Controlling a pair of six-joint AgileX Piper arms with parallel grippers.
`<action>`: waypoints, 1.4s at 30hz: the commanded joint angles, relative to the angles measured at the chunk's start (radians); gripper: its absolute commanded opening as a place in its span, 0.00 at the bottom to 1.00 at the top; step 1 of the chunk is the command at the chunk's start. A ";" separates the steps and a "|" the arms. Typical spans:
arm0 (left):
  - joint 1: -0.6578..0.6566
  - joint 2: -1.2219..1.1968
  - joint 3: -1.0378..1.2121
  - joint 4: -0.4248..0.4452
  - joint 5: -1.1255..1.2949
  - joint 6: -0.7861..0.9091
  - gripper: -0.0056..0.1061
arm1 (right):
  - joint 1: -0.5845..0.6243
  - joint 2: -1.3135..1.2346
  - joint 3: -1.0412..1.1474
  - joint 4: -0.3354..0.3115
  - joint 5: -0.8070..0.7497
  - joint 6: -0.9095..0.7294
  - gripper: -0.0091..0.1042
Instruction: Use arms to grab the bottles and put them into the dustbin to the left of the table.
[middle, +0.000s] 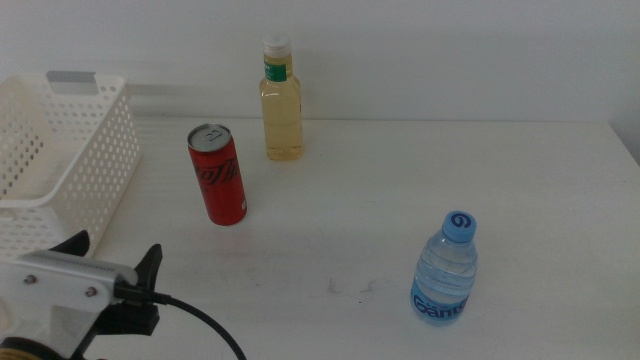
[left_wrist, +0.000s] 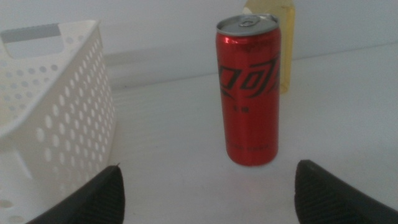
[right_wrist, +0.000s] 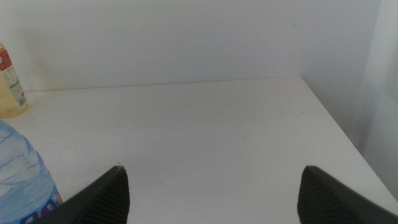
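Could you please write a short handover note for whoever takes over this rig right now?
Left claw: open, empty, low at the near left of the table, facing the red can and not touching it.
Right claw: open, empty, out of the middle view; the water bottle stands just beside it.
Things: the white basket is at the table's left edge, the can stands upright to its right, the bottle of yellow liquid behind the can, the water bottle near right.
Done: nothing visible in the basket yet.
Left: all three drinks must go into the basket; the can looks like the likely first pick.

Black jaws — white wrist block (middle: 55, 285); black cable (middle: 205, 325)
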 joint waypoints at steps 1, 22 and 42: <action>-0.008 0.051 0.002 0.016 -0.071 -0.004 0.89 | 0.001 -0.004 0.004 -0.008 -0.008 -0.004 0.88; -0.008 0.276 -0.347 0.129 0.158 -0.033 0.89 | 0.001 -0.004 0.004 -0.008 -0.008 -0.004 0.88; -0.008 0.689 -0.725 -0.010 0.129 -0.038 0.89 | 0.001 -0.004 0.004 -0.008 -0.008 -0.004 0.88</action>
